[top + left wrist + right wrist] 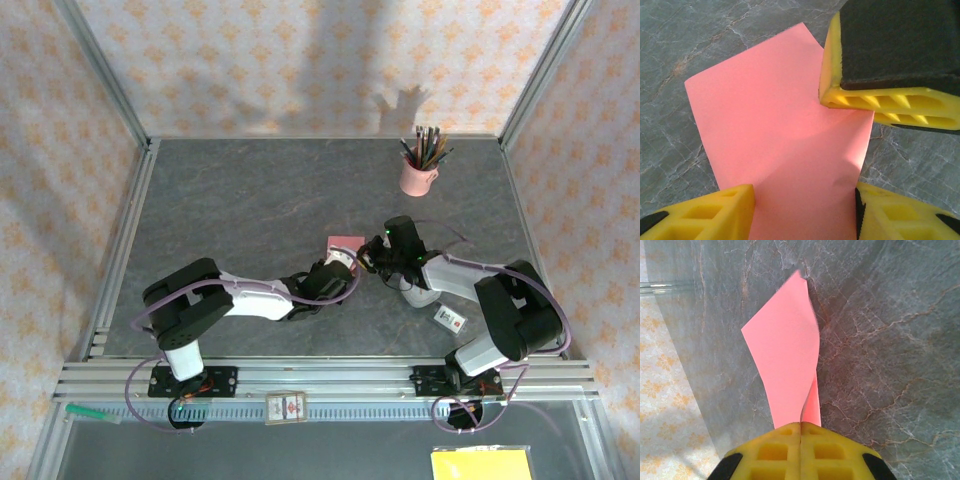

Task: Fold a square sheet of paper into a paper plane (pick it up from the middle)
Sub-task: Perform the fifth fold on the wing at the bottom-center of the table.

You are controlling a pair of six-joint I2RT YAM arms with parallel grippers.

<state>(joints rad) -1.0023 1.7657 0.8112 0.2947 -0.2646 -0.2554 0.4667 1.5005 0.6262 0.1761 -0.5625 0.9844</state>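
A: Jaws: right gripper [800, 427] clenched on the square sheet of paper [785, 355], pinching one edge; paper bows up beyond the tips. Left gripper [805, 200] released, straddling the sheet without squeezing it.
B: Sheet location?
A: Middle of the table [250, 200], between the two wrists, well short of the pencil cup [418, 178] at the back. No dart shape yet.
B: How to run the fold?
A: My call: use the right pinch as a fixed anchor, bring the left down flat, align edges before pressing the crease. Thin paper, so a sideways tug would likely skew or tear it.
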